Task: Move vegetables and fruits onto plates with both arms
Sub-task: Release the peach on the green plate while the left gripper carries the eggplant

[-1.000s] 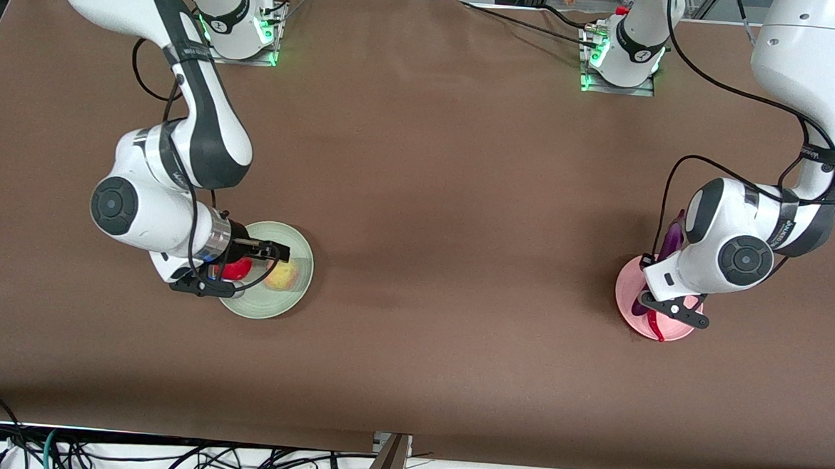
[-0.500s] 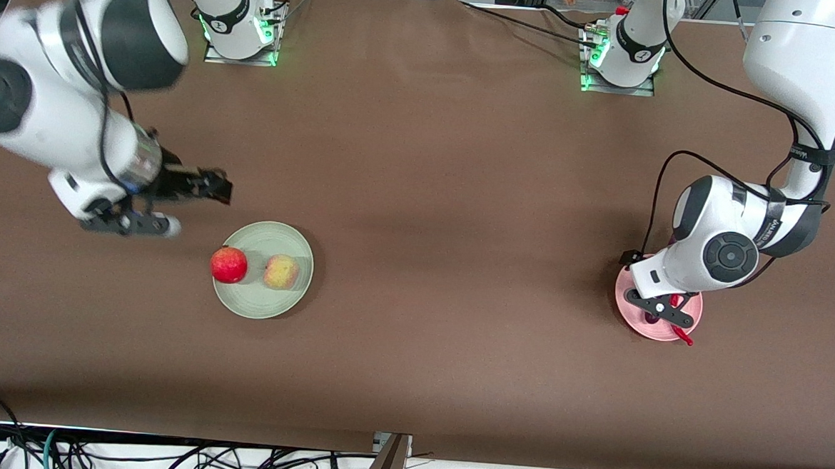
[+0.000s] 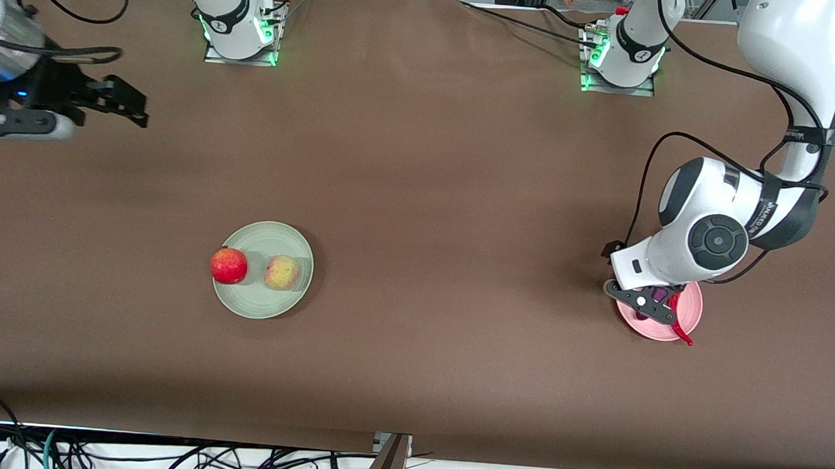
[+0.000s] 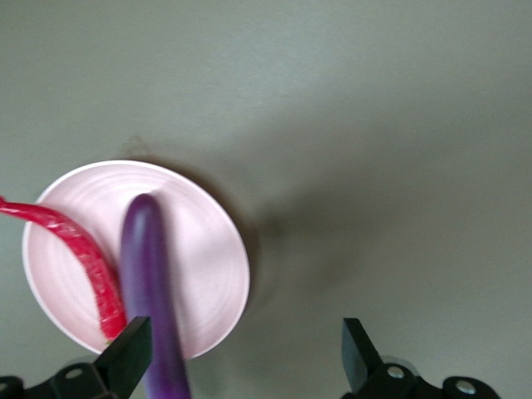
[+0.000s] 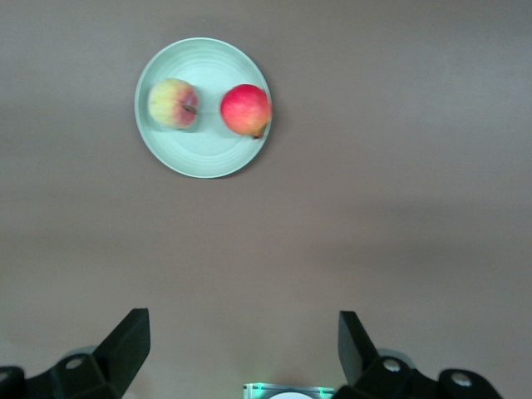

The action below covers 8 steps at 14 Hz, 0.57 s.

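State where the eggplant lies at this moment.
The eggplant lies on the pink plate beside the chili pepper, toward the left arm's end of the table, under the open left tool.

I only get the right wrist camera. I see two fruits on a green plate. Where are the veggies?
Observer: The eggplant and the chili pepper both lie on the pink plate, toward the left arm's end of the table.
Operator: Is the left gripper holding one?
Observer: No. The left gripper hangs open over that plate, and the eggplant lies loose beside one finger.
Operator: Does the chili fit on the plate?
Observer: Not quite. One end pokes out past the plate's rim.
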Motion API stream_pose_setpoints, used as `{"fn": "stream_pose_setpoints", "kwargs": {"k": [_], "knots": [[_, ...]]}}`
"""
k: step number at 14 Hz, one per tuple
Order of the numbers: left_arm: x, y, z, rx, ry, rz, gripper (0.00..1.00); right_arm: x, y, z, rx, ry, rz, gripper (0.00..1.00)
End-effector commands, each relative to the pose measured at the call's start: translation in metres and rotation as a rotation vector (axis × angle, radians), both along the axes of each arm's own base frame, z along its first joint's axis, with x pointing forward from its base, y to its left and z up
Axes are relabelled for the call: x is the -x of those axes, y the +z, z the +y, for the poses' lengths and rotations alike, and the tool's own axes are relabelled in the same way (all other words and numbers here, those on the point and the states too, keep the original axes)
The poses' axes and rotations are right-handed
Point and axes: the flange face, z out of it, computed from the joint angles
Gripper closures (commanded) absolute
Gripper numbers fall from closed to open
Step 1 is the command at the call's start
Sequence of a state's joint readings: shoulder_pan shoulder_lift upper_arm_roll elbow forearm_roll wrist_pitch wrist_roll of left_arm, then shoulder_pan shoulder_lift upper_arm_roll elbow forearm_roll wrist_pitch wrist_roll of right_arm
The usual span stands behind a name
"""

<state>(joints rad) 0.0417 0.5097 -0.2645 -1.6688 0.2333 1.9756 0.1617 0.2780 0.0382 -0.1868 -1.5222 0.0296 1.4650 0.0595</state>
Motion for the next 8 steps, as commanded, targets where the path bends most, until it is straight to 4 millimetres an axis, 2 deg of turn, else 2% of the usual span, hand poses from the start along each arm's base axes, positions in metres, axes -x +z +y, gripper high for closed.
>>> {"fn": "stream_pose_setpoints", "kwargs": {"k": [1,8], "knots": [[0.0037,-0.0041,-0.0267,-0.003,0.025,0.014,0.00,0.0029,-0.0018,0.0010,0.000,0.023,0.004,0.00],[0.0033,-0.0052,-0.0238,-0.007,0.050,0.015,0.00,0.0012,-0.0018,0.0066,-0.001,0.029,-0.007,0.00]]}}
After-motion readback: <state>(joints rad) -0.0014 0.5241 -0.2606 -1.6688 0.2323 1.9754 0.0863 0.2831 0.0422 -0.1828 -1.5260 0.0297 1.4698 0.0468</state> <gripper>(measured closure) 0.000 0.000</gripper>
